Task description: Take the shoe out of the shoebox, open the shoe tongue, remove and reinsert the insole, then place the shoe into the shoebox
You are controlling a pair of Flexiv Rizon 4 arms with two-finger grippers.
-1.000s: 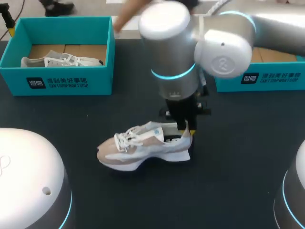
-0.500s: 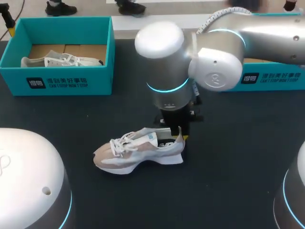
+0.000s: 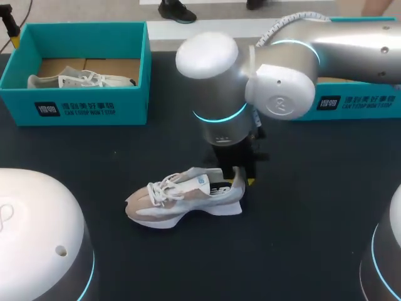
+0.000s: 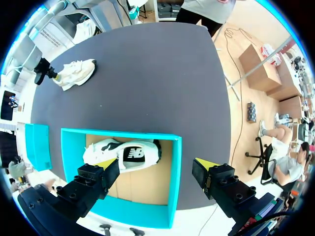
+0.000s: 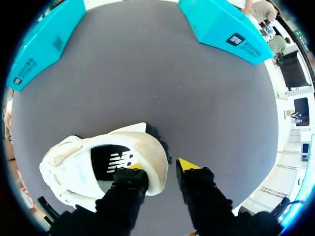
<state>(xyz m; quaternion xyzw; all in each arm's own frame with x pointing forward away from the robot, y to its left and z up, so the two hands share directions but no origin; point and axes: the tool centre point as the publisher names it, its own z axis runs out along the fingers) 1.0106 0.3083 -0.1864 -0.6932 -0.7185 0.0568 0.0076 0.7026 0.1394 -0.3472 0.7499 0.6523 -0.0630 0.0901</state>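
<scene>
Shoe is looking light and soft-sided, right tool straddling its heel collar, now opening; stiff heel counter likely offering surest hold.

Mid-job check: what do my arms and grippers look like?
The left arm and right arm are silver-grey with rounded white joint caps and glowing cyan rings; the right carries a round logo and a pale cable. The left gripper and right gripper are black and blocky with yellow tips.

Right arm: silver-white rounded joints, cyan light ring, braided white cable. Left arm: white dome, cyan ring. Left gripper and right gripper: black, yellow-tipped.
</scene>
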